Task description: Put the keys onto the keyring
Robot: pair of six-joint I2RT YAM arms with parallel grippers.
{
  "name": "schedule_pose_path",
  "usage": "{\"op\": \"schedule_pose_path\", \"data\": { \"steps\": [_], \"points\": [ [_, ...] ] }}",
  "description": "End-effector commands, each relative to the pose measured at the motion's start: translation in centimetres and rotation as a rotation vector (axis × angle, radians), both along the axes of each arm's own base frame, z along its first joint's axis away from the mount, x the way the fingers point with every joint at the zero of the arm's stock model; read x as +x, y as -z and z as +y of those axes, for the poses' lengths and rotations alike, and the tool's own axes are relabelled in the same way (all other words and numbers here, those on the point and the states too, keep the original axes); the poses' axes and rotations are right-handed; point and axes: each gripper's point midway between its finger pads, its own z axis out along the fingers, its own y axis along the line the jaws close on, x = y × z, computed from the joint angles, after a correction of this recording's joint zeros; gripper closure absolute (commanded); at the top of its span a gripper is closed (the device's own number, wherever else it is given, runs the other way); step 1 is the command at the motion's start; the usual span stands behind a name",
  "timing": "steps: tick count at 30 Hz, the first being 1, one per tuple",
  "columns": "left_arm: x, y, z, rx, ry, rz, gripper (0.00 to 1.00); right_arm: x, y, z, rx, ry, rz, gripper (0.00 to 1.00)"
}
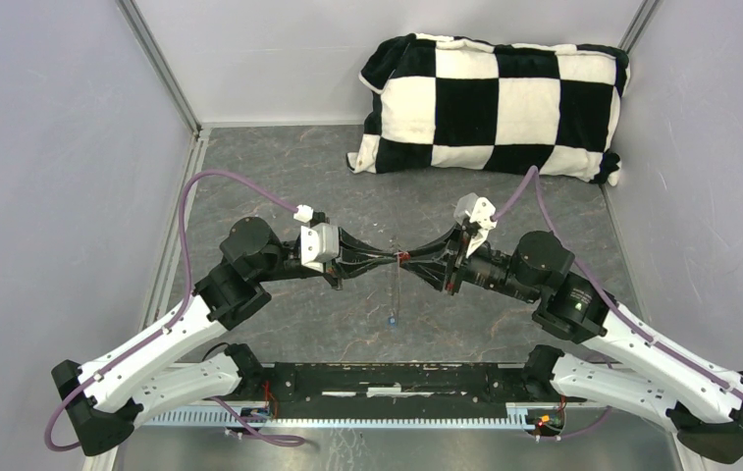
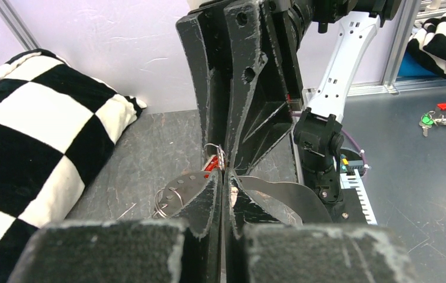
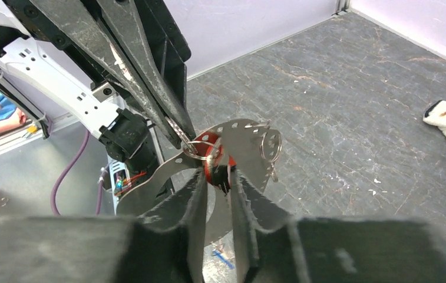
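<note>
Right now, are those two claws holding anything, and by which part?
The right claw pinches the red key by its plastic head. The left claw is shut on the keyring, at a thin wire loop beside that key.

A red key [image 3: 215, 167] is pinched between the fingertips of the right gripper [image 3: 217, 177] above the grey bench [image 3: 338, 88]. A wire ring of the silvery keyring [image 3: 247, 138] is clamped in the closed tips of the left gripper [image 3: 186, 137].

the keyring [image 3: 241, 132] looks dull grey metal, the red key head [image 3: 211, 168] glossy plastic, the cushion [image 1: 490, 103] plush cloth.
</note>
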Motion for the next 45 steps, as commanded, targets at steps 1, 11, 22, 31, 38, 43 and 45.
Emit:
{"op": "schedule_pose_path", "data": {
  "steps": [1, 11, 22, 31, 38, 43, 45],
  "points": [
    [-0.7, -4.3, 0.8, -0.108, 0.004, -0.065, 0.98, -0.2, -1.2, 0.2, 0.036, -0.020, -0.036, 0.80],
    [0.2, -3.7, 0.9, -0.099, -0.047, -0.095, 0.98, -1.4, -0.3, -0.9, -0.009, -0.045, -0.015, 0.99],
    [0.1, -3.5, 0.8, -0.092, -0.032, -0.100, 0.98, -3.3, 0.8, 0.2, -0.085, -0.187, 0.028, 0.99],
    [-0.9, -2.3, 0.6, -0.049, 0.023, -0.107, 0.98, -2.8, -1.6, 0.6, -0.088, -0.189, -0.040, 0.61],
    [-1.5, -2.1, 0.6, -0.035, 0.060, -0.097, 0.98, -2.4, -4.0, -1.4, -0.056, -0.117, -0.174, 0.50],
    [-2.1, -2.0, 0.4, -0.035, 0.101, -0.086, 0.98, -2.6, -4.5, -1.0, 0.016, -0.131, -0.216, 0.54],
    [-2.3, -2.2, 0.5, -0.035, 0.109, -0.087, 0.98, -2.6, -4.2, -0.5, 0.020, -0.148, -0.215, 0.56]
  ]
}}
